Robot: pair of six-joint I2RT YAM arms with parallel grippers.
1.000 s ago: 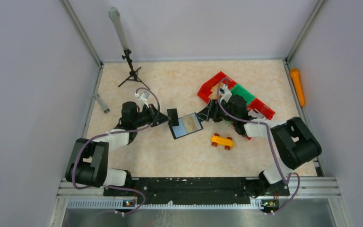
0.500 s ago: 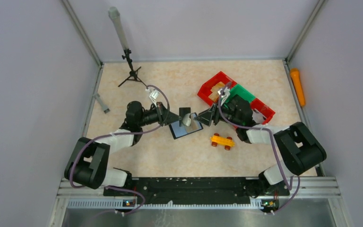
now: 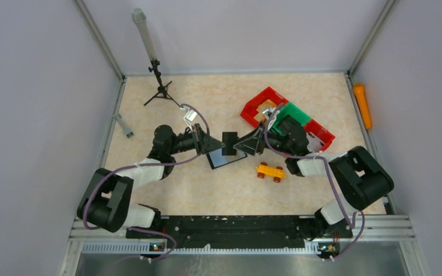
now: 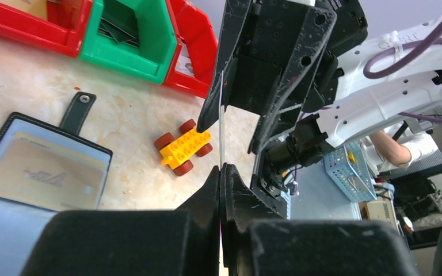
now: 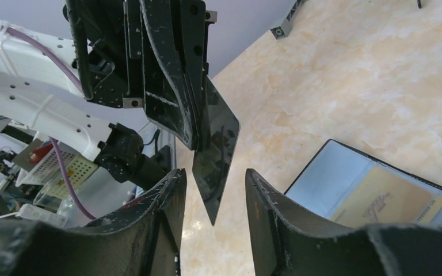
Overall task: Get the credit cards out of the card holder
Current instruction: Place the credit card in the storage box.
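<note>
Over the desk's centre, the left gripper (image 4: 221, 169) pinches a black card (image 5: 216, 149) tight, while the right gripper (image 5: 214, 175), fingers parted, straddles its free corner by the open card holder (image 3: 225, 160).

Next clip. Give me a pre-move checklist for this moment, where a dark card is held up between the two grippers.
1. Hold of the left gripper on the dark card: ok, shut on one edge.
2. Opening of the right gripper: ok, a gap shows on each side of the card.
3. Card lined up with that gap: ok, its corner hangs inside it.
4. Card free of the card holder: ok, held in the air.
5. Holder emptied: not ok, a tan card lies in it.
6. More cards beneath the tan one: cannot tell.
</note>
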